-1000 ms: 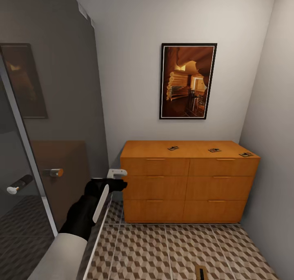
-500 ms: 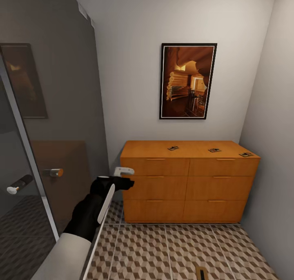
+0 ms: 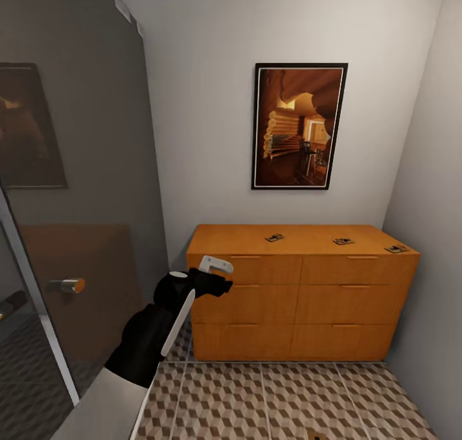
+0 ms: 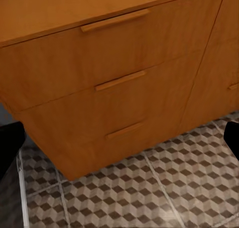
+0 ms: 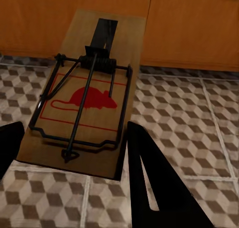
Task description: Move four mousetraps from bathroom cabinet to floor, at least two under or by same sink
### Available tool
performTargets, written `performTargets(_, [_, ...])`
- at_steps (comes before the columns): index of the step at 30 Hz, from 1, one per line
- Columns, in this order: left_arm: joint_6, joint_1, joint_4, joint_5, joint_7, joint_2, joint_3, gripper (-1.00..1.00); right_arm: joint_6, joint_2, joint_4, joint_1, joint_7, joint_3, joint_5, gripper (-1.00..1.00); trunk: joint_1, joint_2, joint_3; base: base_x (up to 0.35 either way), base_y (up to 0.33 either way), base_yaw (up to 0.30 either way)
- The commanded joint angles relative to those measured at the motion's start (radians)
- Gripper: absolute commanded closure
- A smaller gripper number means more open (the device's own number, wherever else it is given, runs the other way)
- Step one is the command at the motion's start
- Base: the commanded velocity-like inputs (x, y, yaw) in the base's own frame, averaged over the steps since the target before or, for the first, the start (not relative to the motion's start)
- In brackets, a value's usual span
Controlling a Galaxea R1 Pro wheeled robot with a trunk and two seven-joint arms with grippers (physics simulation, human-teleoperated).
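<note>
The left claw (image 3: 215,274) hung beside the cabinet's (image 3: 301,299) upper left corner, its dark fingertips (image 4: 10,148) at the wrist view's edges, spread wide apart and empty. The right claw (image 5: 69,153) pinched a mousetrap (image 5: 87,108) bearing a red mouse print, one black finger (image 5: 149,183) at its edge, above the cube-patterned floor (image 5: 199,118) near the drawers. Three more mousetraps (image 3: 274,238) (image 3: 343,241) (image 3: 396,249) lay well apart on the cabinet top, under a framed picture (image 3: 299,126). A dark glass panel (image 3: 70,203) stood at the left.

No readable text or numbers anywhere
</note>
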State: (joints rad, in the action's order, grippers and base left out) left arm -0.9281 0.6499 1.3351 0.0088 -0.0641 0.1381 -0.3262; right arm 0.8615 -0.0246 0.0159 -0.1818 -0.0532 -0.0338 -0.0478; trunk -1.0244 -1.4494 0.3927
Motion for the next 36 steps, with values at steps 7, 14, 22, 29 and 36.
performTargets(7, [-0.005,0.001,0.000,0.000,-0.002,0.000,-0.002,-1.00,0.002,0.000,-0.001,-0.001,0.000,-0.003,-0.002,1.00,-0.001,-0.001,0.001,0.330,-0.063,0.000])
performTargets(14, [-0.005,0.001,0.000,0.000,-0.002,0.000,-0.002,-1.00,0.001,0.000,-0.001,-0.001,0.000,-0.003,-0.002,1.00,-0.001,-0.001,0.001,0.333,-0.094,0.000])
performTargets(22, [-0.005,0.001,-0.001,0.000,-0.002,0.000,-0.002,-1.00,-0.001,0.000,-0.001,-0.001,0.000,-0.003,-0.002,1.00,-0.001,-0.001,0.001,0.329,-0.096,0.000])
performTargets(29, [-0.005,0.001,-0.001,0.000,-0.002,0.000,-0.002,-1.00,-0.001,0.000,-0.001,-0.001,0.000,-0.003,-0.002,1.00,-0.001,-0.001,0.001,0.278,-0.097,0.000])
performTargets(36, [-0.005,0.001,-0.001,0.000,-0.003,0.000,-0.003,-1.00,-0.001,0.000,-0.001,-0.001,0.000,-0.003,-0.002,1.00,-0.001,-0.001,0.001,0.187,-0.068,0.000])
